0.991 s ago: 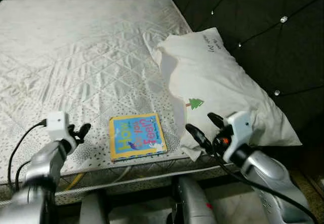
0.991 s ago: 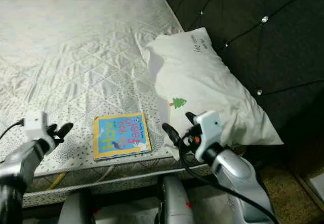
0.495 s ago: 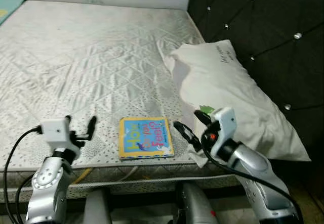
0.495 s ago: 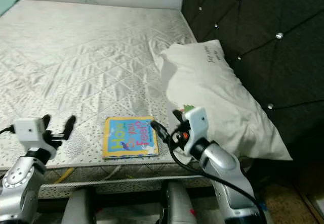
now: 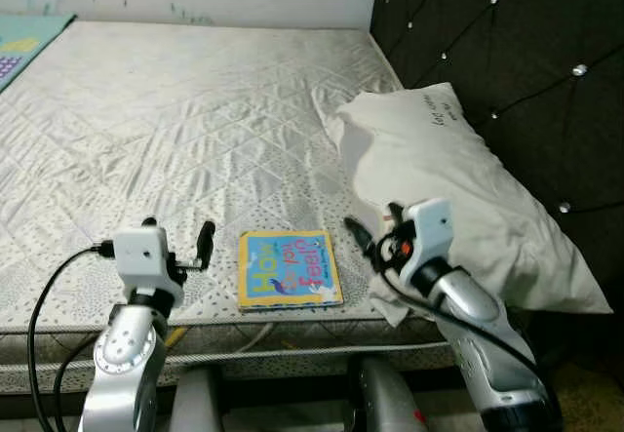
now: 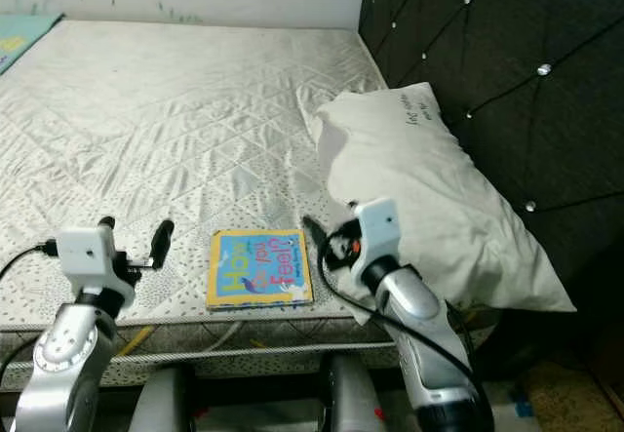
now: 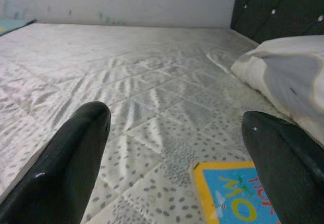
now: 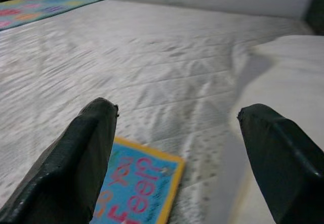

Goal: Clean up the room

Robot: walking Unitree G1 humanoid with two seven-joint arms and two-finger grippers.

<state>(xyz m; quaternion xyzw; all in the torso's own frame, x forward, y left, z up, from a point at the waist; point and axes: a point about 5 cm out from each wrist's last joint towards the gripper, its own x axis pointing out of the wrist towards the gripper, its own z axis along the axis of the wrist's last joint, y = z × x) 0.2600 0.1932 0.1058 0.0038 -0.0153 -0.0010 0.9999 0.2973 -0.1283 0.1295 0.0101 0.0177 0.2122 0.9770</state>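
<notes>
Left eye view: a bare quilted bed (image 5: 195,130) takes up most of the frame, with a dark tufted headboard (image 5: 507,52) along the right edge. A white pillow (image 5: 458,188) lies at the right, against the headboard. A book (image 5: 289,269) with a yellow border and blue cover lies flat at lower centre, near the bed's front edge. The left tool (image 5: 175,247) sits at lower left, just beside the book, fingers spread. The right tool (image 5: 372,227) sits at lower centre-right, between book and pillow, fingers spread and holding nothing.

Right eye view: the same layout; the book (image 6: 259,267) lies between the two tools, apart from both.

Left wrist view: two black fingers (image 7: 76,158) stand wide apart at the lower corners, over the dotted bed cover. A corner of the book (image 7: 233,196) shows at the bottom, right of centre; the pillow (image 7: 283,67) is at the right.

Right wrist view: the fingers (image 8: 81,158) are spread, with the book (image 8: 139,188) at the bottom, left of centre, and the pillow (image 8: 283,82) on the right.
</notes>
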